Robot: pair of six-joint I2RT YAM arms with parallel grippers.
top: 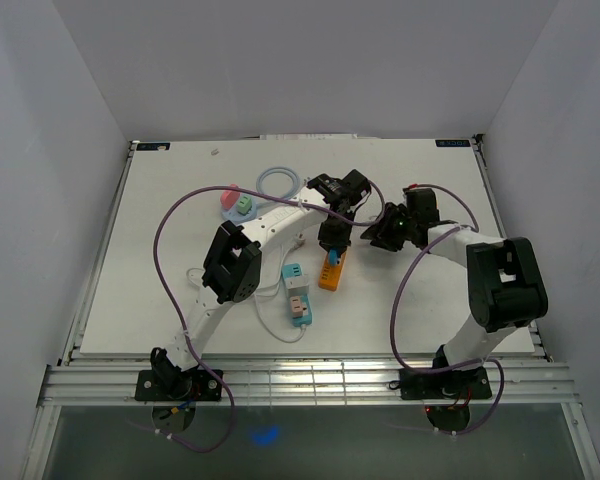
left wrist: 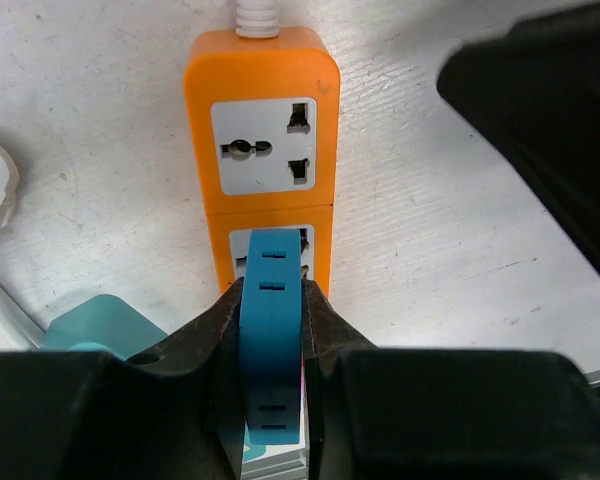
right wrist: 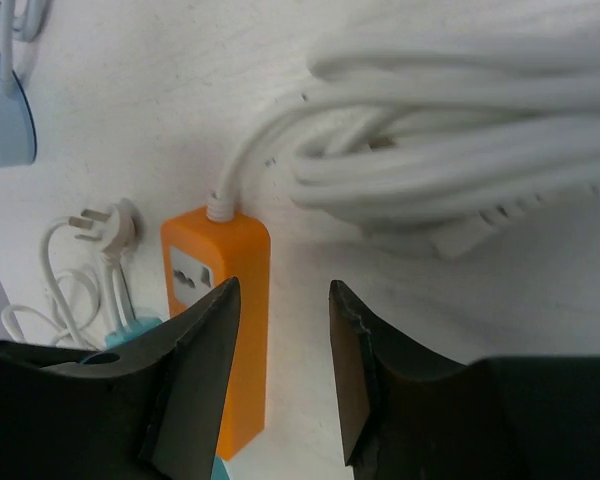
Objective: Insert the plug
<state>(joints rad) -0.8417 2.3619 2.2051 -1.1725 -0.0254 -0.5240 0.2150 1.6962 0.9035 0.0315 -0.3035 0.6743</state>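
Clamping the blue plug [left wrist: 271, 262] at the orange power strip [left wrist: 263, 65], left gripper [left wrist: 272, 296]; right gripper [right wrist: 282, 300] spread, empty.

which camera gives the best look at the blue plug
Left wrist: the blue plug fills the centre, clamped in the left gripper at the orange power strip. Top external shows only a blue speck under the gripper; right wrist doesn't clearly show it.
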